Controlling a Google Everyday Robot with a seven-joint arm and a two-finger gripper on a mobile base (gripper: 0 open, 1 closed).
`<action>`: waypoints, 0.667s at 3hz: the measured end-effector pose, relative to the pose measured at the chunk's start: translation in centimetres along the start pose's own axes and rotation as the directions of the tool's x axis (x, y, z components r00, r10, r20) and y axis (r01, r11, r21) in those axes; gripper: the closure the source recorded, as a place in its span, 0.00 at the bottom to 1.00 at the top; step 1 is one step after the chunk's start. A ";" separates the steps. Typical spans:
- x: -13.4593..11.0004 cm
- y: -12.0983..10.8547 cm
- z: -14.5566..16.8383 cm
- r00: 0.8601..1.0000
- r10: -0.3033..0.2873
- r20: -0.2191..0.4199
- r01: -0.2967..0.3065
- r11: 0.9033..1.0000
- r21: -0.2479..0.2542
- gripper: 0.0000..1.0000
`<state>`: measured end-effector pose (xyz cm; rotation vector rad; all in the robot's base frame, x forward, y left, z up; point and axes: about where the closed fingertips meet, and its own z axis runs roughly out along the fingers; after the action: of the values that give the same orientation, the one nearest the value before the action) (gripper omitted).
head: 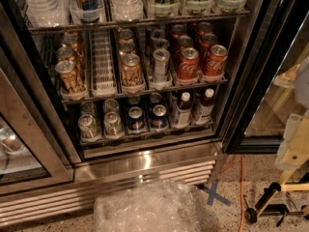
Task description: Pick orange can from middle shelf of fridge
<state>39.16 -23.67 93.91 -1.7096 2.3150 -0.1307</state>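
Observation:
The fridge (145, 161) stands with its right door swung open. On the middle shelf (145, 93), brownish-orange cans fill two lanes: one row at the far left with its front orange can (70, 77), another row fronted by a can (131, 70) left of centre. My gripper (256, 210) hangs at the right edge about halfway down the picture, beside the open door. It is well away from the shelf and nothing is seen in it.
Beside the orange cans are an empty white lane (103, 62), a silver can (161, 64) and red Coca-Cola cans (188, 64). Stacked clear cups, a blue can and green items fill the shelf above; cans and bottles the one below. Crumpled plastic wrap (145, 209) and a blue tape cross (215, 195) lie on the floor.

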 end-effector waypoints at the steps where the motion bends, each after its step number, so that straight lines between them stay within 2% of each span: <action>1: -0.4 2.5 0.9 0.999 -0.033 0.024 0.034 0.999 -0.037 0.00; 2: -2.0 6.0 0.7 0.995 -0.098 0.035 0.100 0.994 -0.051 0.00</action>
<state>34.31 -19.89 92.20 -1.8384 2.2300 -0.0611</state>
